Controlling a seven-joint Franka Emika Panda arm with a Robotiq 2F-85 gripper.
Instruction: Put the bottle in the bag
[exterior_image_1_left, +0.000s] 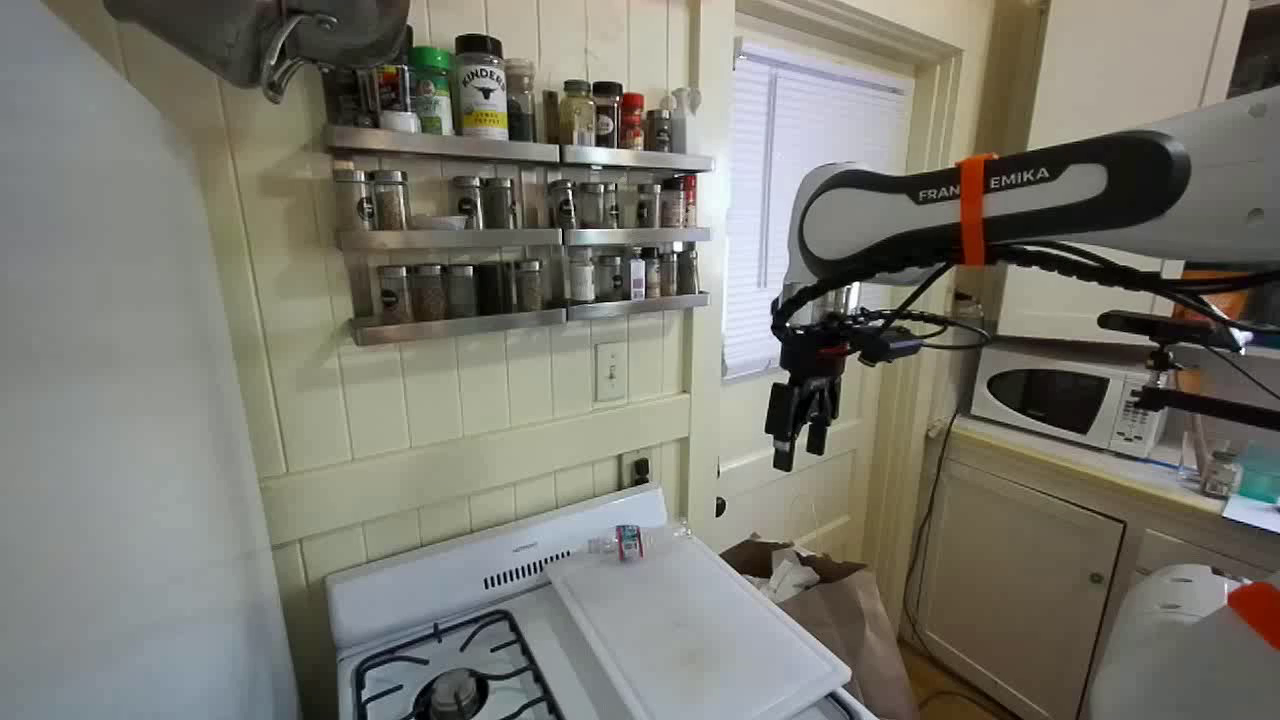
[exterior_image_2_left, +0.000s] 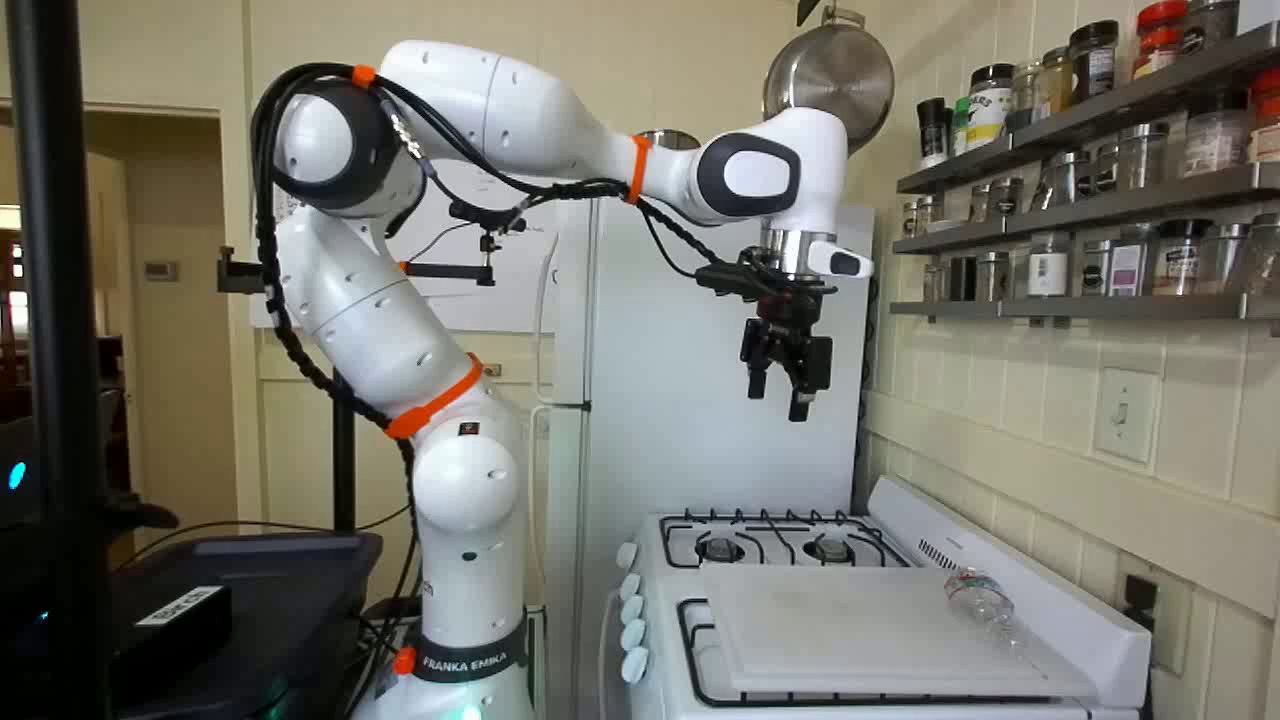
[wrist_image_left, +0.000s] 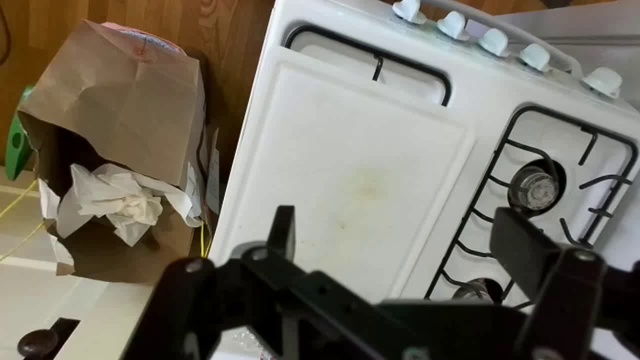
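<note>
A clear plastic bottle with a coloured label lies on its side at the back of the white board, by the stove's back panel; it shows in both exterior views, here (exterior_image_1_left: 630, 542) and here (exterior_image_2_left: 978, 598). In the wrist view only a bit of the bottle (wrist_image_left: 244, 340) shows, mostly hidden behind the gripper. A brown paper bag (exterior_image_1_left: 852, 625) stands on the floor beside the stove. In the wrist view the bag (wrist_image_left: 135, 100) is open with crumpled white paper inside. My gripper (exterior_image_1_left: 800, 452) is open and empty, high above the stove, fingers pointing down (exterior_image_2_left: 778, 398).
The white board (exterior_image_2_left: 830, 620) lies over part of the stove (exterior_image_1_left: 395, 600), beside black burner grates (wrist_image_left: 480, 215). Spice shelves (exterior_image_2_left: 1090, 215) stick out from the wall above. A fridge (exterior_image_2_left: 720, 400) stands beyond the stove. A door (exterior_image_1_left: 790, 500) is behind the bag.
</note>
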